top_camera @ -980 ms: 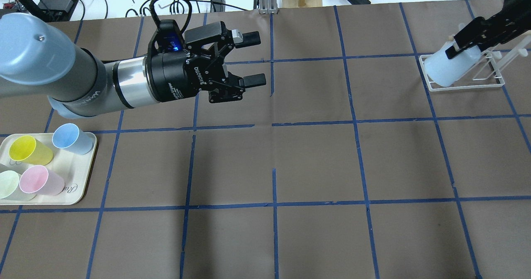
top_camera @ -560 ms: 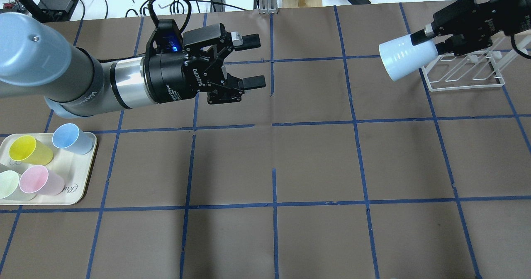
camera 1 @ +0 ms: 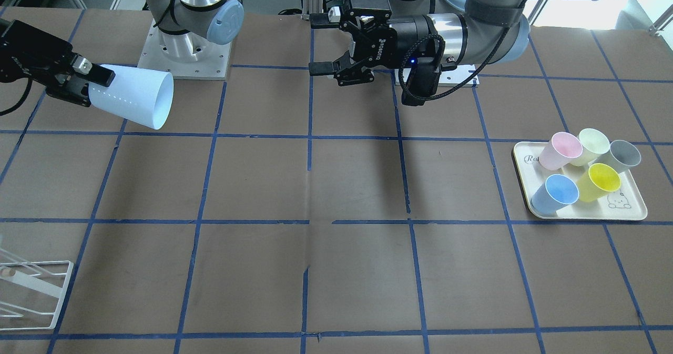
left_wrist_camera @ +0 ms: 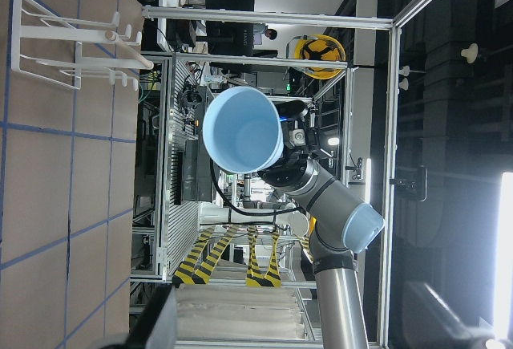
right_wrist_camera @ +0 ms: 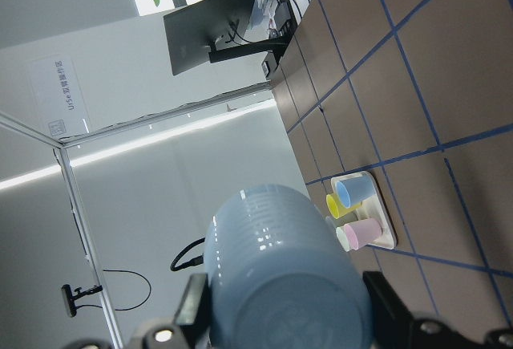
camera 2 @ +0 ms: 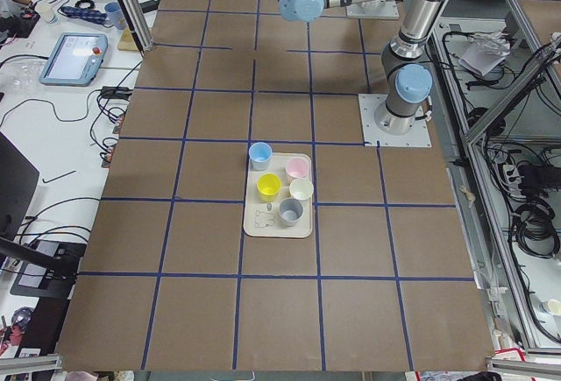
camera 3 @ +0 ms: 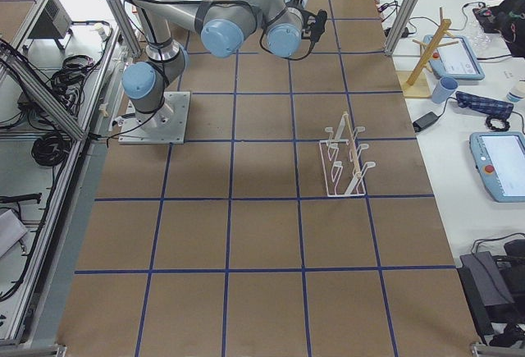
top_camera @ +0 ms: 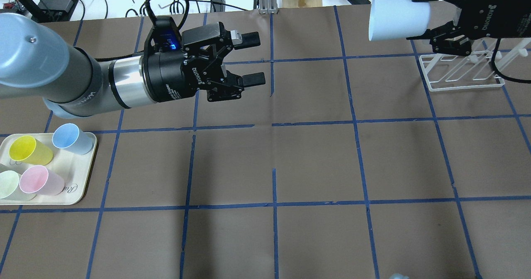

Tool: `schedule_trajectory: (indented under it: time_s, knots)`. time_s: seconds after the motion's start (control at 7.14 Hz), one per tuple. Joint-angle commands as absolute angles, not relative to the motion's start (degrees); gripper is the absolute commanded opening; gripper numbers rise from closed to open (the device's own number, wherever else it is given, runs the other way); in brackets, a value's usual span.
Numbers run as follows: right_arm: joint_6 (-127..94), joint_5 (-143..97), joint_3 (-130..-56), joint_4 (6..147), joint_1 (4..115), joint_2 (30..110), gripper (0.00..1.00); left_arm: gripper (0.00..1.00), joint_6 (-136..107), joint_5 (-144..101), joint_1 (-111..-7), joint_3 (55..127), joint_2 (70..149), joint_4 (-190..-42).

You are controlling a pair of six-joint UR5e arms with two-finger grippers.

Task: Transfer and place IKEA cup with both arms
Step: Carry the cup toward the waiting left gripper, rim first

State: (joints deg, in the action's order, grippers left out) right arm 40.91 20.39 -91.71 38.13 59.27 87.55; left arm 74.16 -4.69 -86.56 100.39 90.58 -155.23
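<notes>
The right gripper pinches the IKEA cup at its small bottom end. The cup is up in the air, over the far right part of the brown surface. It lies on its side, and its wide open mouth points toward the left gripper.

The left gripper is spread wide and holds nothing. It hangs in the air too and points back at the cup, but the two are well apart.

A white wire rack stands on the surface near the right gripper.

Far off on the left side sits a cream tray. On it stand a yellow cup, a deeper blue cup, a pink cup and a pale green cup. The front view shows a grey cup there too.
</notes>
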Motion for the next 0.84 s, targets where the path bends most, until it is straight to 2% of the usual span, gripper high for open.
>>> schedule_trajectory:
  time_s: [0.0,0.28,0.7]
  knots:
    - [41.8,19.2,-94.8,32.7,60.3,87.9,0.00,1.00,74.4,-4.8,-86.6,100.3,90.6,-155.2]
    - [41.4,14.9,-95.8,29.6,67.0,87.9,0.00,1.00,74.4,-6.1,-86.8,100.3,90.9,-155.0]
    - [40.1,14.0,-95.9,29.1,70.3,87.6,0.00,1.00,74.5,-7.3,-87.2,100.5,91.2,-154.1]
